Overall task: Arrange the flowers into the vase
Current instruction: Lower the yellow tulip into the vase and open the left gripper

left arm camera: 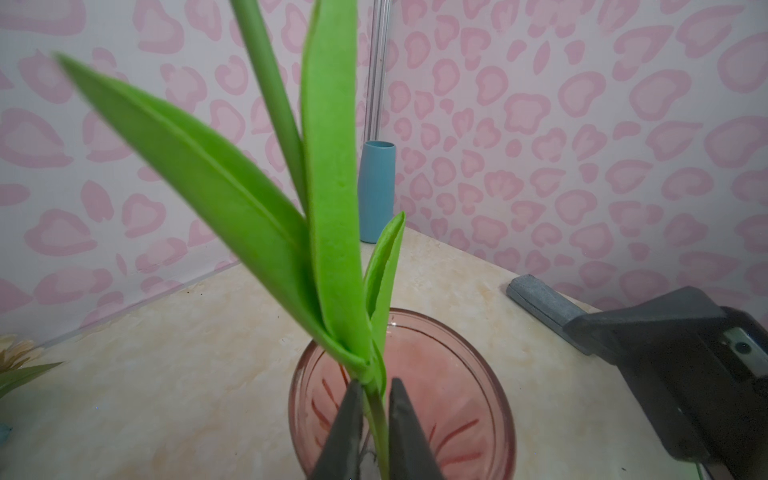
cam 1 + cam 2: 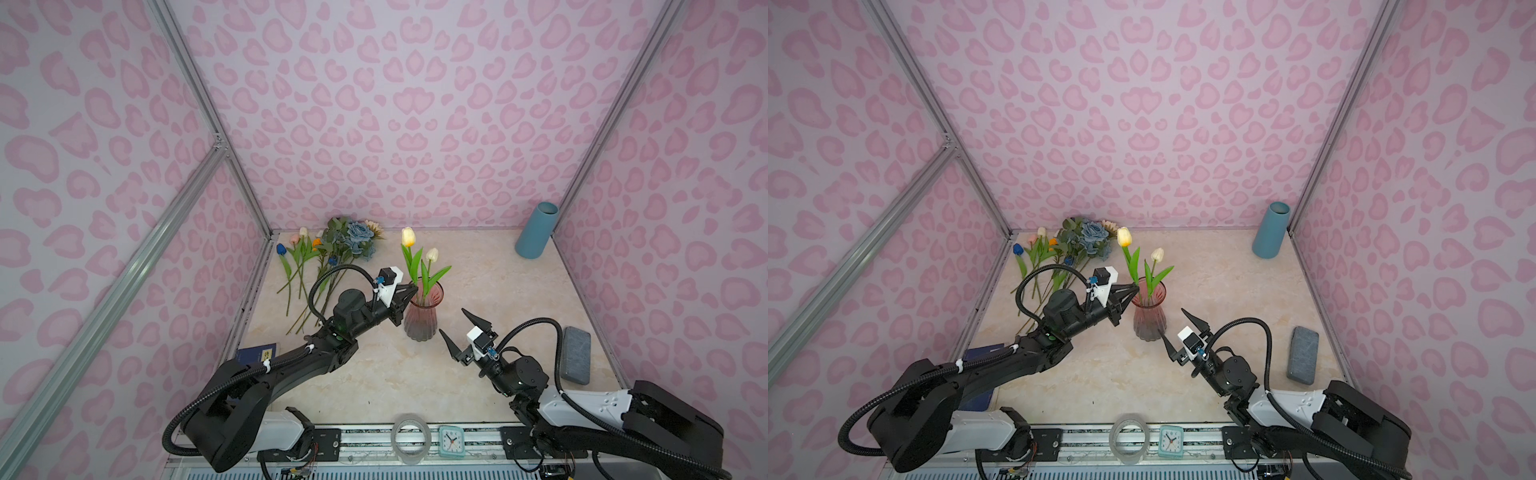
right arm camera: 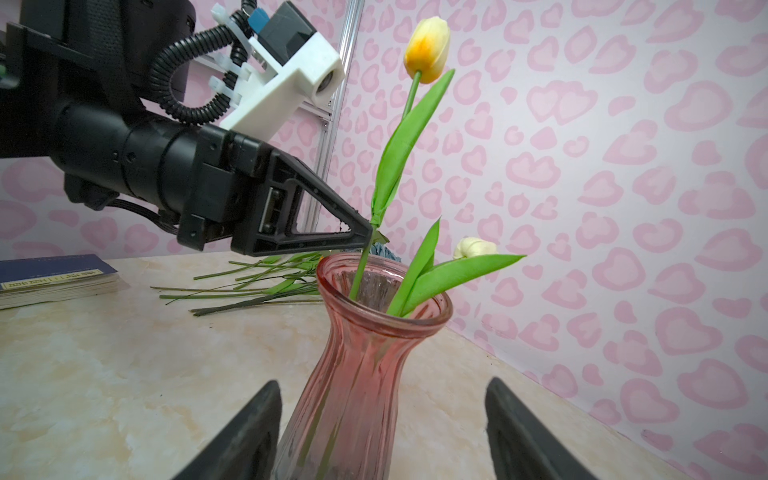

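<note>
A pink glass vase (image 2: 422,316) (image 3: 365,353) stands mid-table with a yellow tulip (image 2: 408,237) (image 3: 428,48) and a white tulip (image 2: 432,254) upright in it. My left gripper (image 2: 413,289) (image 1: 374,390) is over the vase rim (image 1: 457,374). Its jaws stand slightly apart around the yellow tulip's stem (image 1: 376,411), with a thin gap beside the stem. My right gripper (image 2: 452,320) (image 3: 382,382) is open beside the vase and holds nothing. The other flowers (image 2: 320,266), among them a dusty-blue bunch (image 2: 357,237), lie at the back left.
A teal cylinder vase (image 2: 536,230) stands in the back right corner. A grey case (image 2: 575,353) lies at the right edge and a blue book (image 2: 257,353) at the left edge. A tape roll (image 2: 409,440) and a small clock (image 2: 451,440) sit on the front rail.
</note>
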Tool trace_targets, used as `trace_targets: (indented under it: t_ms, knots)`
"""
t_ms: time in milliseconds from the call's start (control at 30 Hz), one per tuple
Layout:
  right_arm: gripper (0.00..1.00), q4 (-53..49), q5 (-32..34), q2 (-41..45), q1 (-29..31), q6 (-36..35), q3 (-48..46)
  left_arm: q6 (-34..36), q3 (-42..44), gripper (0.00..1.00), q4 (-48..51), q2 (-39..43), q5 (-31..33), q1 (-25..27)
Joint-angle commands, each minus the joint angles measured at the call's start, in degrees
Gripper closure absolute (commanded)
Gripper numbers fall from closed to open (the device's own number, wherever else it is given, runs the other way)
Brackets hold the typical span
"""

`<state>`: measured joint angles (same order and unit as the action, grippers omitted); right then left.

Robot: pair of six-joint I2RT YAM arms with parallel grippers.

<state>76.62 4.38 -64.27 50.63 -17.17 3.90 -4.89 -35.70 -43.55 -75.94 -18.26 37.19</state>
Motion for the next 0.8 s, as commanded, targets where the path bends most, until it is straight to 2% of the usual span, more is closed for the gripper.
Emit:
trace_targets:
  t_ms: [0,100,167,233,667,700,767]
  knots:
    - [0.24,0.5,0.0,-0.2,0.1,-0.1,-0.3,2.9,-1.1,0.75,3.6,1.6,-0.4,0.0]
    - [0.24,0.4,0.0,0.0,0.1,-0.1,-0.3,5.6,-2.2,0.74,8.5,3.3,-0.2,0.1]
    - [0.24,0.3,0.0,-0.1,0.0,-0.1,-0.3,7.0,-3.0,0.68,11.1,4.0,-0.1,0.0]
    - [0.24,0.5,0.1,-0.2,0.1,-0.1,-0.3,7.6,-3.7,0.68,13.0,4.7,0.4,0.0]
    - [0.24,0.3,0.2,-0.1,0.1,-0.1,-0.3,11.2,-4.4,0.65,19.3,10.6,5.5,-0.2]
    - [0.24,0.3,0.2,-0.1,0.1,-0.1,-0.3,11.4,-4.1,0.61,20.1,11.4,6.5,-0.4]
    - [0.24,0.4,0.3,-0.2,0.1,-0.1,-0.4,11.3,-2.6,0.60,20.4,13.4,7.9,-1.2]
